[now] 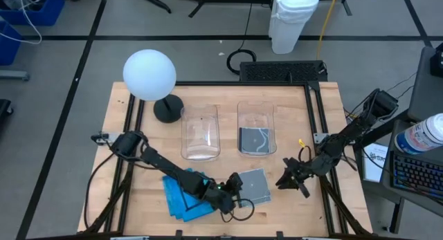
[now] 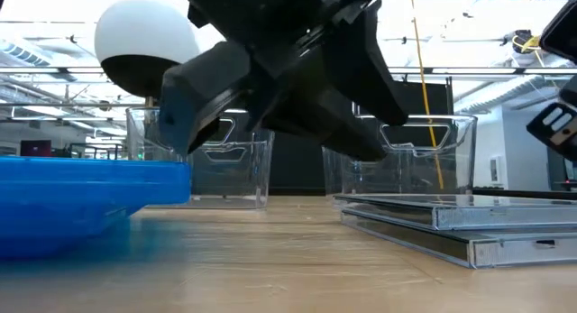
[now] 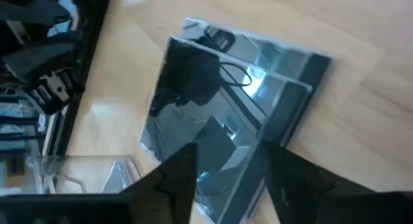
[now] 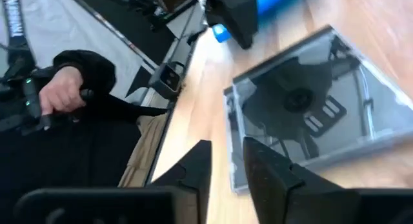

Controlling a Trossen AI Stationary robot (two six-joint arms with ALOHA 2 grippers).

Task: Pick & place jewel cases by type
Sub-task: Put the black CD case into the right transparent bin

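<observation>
Right wrist only: person's hand (image 4: 61, 91).

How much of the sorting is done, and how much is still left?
Only a little looks done: one clear case lies in the right bin, and the left bin looks empty. In hand: the left gripper sits open at the clear cases stacked on the table, with the right gripper open beside them. Left: those, plus the blue cases, untouched.
</observation>
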